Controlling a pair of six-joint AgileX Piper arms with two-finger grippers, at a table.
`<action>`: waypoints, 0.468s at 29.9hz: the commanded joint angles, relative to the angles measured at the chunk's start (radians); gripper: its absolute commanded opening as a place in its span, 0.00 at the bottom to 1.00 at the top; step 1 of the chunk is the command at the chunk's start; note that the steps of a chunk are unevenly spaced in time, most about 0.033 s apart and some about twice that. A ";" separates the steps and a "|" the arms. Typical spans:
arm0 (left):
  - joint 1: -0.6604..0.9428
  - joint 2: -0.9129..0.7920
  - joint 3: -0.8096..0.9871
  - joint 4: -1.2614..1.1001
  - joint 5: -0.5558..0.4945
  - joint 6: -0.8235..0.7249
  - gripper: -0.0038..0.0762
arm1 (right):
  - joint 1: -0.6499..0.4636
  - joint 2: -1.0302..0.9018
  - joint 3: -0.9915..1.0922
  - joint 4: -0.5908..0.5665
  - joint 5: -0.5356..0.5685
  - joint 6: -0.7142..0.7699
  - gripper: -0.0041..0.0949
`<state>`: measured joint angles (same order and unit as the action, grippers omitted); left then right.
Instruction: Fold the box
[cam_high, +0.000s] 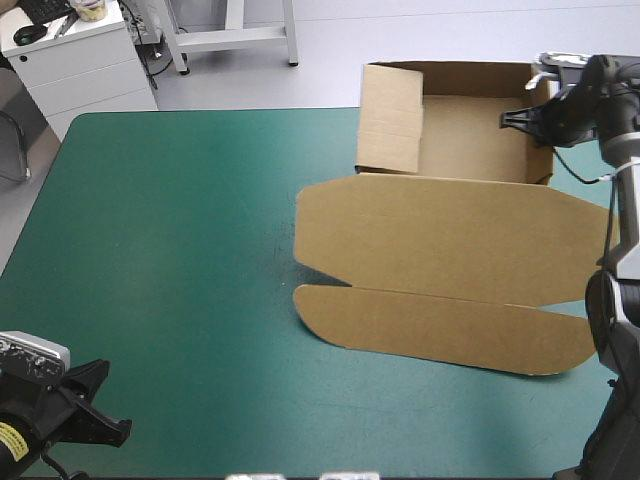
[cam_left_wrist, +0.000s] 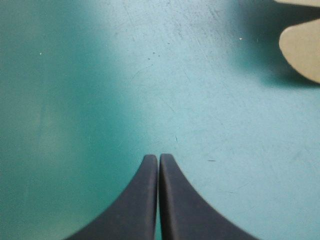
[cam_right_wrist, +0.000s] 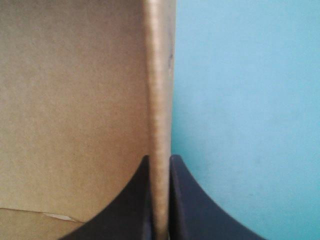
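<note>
Astride box (cam_high: 450, 235) wall — right gripper (cam_right_wrist: 159, 160).

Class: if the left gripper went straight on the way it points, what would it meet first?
Probably the table top: ahead of the left gripper lies only bare teal-green cover as far as shown; the box lies off to one side.
</note>
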<state>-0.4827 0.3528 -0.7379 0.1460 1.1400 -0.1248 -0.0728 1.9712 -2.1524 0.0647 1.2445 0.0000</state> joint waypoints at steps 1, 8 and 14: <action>-0.007 0.010 -0.025 0.008 -0.063 -0.001 0.04 | -0.105 -0.041 -0.032 0.008 0.009 0.000 0.02; -0.007 0.010 -0.025 0.008 -0.082 -0.001 0.04 | -0.240 -0.001 -0.030 0.012 0.009 0.000 0.02; -0.007 0.010 -0.025 0.012 -0.082 -0.001 0.04 | -0.299 0.038 -0.028 0.008 0.009 0.006 0.02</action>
<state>-0.4827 0.3528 -0.7379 0.1460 1.1215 -0.1244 -0.3420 2.0545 -2.1524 0.0561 1.2452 0.0000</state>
